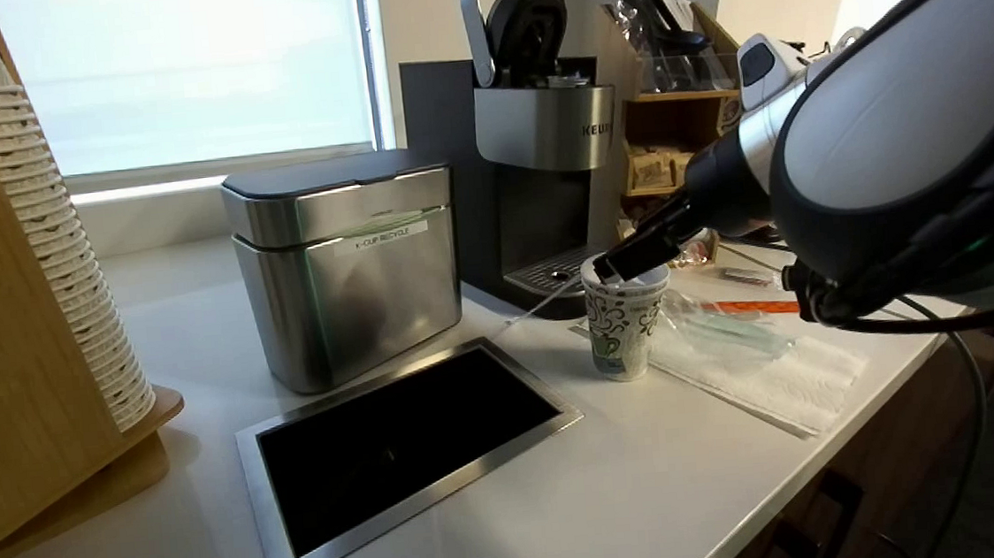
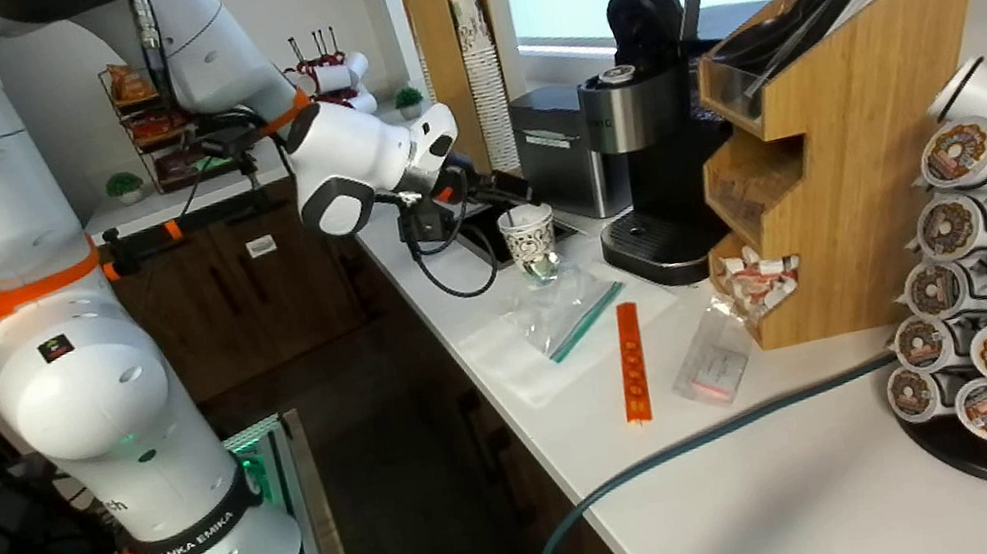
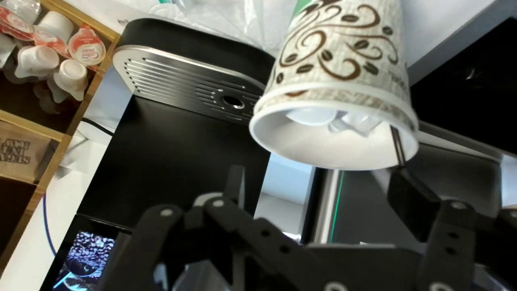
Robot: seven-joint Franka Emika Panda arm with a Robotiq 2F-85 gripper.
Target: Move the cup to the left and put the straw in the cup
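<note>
The patterned paper cup [image 1: 621,331] stands upright on the counter beside the coffee maker; it also shows in an exterior view [image 2: 529,235] and the wrist view [image 3: 335,56]. Whitish, glossy bits lie inside it. My gripper [image 1: 628,255] is at the cup's mouth, one fingertip over the rim. In the wrist view my gripper's fingers [image 3: 317,171] are wide apart, one near the rim. A thin whitish stick [image 1: 543,301], possibly the straw, slants from the rim down toward the counter. A thin brown strip [image 3: 397,145] shows inside the rim by that finger; I cannot tell what it is.
The metal canister [image 1: 374,289] and the coffee maker [image 1: 547,129] stand behind the cup. A metal-framed opening [image 1: 255,493] lies in the counter nearby. A plastic bag [image 2: 565,310], an orange strip [image 2: 631,359] and a wooden organizer [image 2: 886,198] are on the cup's other side.
</note>
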